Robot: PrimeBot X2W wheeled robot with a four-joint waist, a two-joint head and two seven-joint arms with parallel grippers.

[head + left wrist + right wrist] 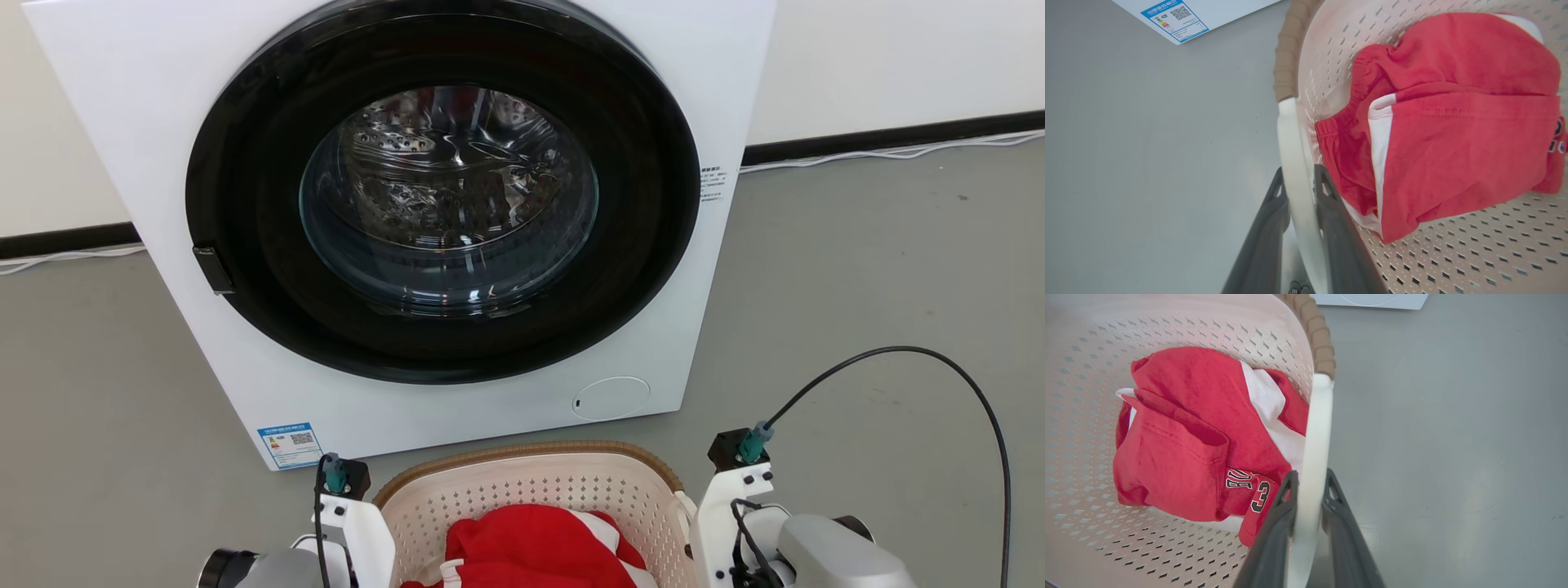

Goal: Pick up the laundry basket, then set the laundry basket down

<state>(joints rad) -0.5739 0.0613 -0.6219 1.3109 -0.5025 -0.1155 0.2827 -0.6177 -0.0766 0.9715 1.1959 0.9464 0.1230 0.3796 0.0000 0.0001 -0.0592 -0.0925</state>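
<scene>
While left pincer (1299,174), right pincer (1310,475) grip, one basket (531,483)

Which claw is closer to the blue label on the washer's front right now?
Left. The left claw grips the laundry basket's left handle, on the blue label's side; the right claw grips the right handle, across the basket from it.

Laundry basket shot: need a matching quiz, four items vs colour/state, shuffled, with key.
Column A
1 laundry basket rim
2 garment
3 washing machine door
4 left claw

Column B
a black ring around glass
b shut on the basket's white handle
c brown, woven look
d red and white, lying in the basket

Pairs: 1-c, 2-d, 3-a, 4-b
</scene>
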